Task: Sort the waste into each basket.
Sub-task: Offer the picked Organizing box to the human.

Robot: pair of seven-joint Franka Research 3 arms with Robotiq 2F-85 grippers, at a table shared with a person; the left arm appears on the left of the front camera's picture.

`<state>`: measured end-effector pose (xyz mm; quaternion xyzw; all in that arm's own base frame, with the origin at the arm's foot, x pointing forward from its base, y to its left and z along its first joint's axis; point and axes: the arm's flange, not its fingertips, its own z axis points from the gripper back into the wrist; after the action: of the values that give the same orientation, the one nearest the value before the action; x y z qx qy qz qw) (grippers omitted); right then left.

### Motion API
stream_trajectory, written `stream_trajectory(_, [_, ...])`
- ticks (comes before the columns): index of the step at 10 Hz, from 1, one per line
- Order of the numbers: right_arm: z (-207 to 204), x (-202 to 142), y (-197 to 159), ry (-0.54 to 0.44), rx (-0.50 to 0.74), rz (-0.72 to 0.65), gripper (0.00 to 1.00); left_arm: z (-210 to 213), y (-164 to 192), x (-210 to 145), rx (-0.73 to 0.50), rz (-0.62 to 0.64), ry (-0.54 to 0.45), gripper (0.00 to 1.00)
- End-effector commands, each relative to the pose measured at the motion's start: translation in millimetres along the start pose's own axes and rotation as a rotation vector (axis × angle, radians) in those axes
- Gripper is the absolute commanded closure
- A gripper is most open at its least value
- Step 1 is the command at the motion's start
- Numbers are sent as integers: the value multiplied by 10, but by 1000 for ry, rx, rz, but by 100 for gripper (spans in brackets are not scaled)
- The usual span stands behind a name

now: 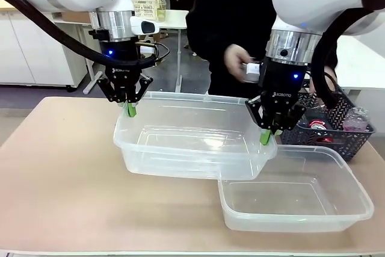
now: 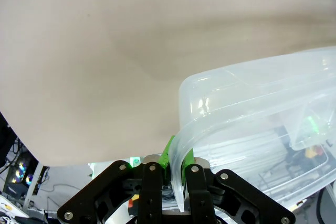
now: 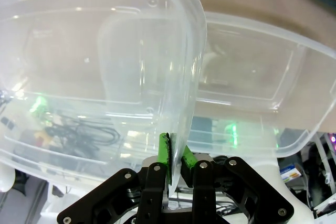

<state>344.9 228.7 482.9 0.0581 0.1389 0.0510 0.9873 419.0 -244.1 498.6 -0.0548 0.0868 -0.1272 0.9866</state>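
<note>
Dark basket [image 1: 337,129] (front and right wrist views).

Two clear baskets: one [image 1: 192,142] lifted at left, one [image 1: 301,200] on the worktop at right. One dark lattice basket [image 1: 337,133]. Two grippers, left [image 1: 129,108] and right [image 1: 266,136]. One person's hand [image 1: 236,59].

Right hand [image 3: 175,156] has its green pads [image 3: 164,153] pinched tight on the rim of one clear tub [image 3: 94,51], second tub [image 3: 252,82] sitting lower, to its right.

Front view across table [image 1: 60,173]; both wrist views close on shared tub [image 1: 192,142].
</note>
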Motion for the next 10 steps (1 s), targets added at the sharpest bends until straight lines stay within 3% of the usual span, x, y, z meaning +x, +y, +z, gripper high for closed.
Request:
stream_trajectory(1, [49,-15,26,0,-4,10,94,28,-7,-14,3,-2,-4,95])
stream_trajectory(10, [49,-15,26,0,-4,10,94,28,-7,-14,3,-2,-4,95])
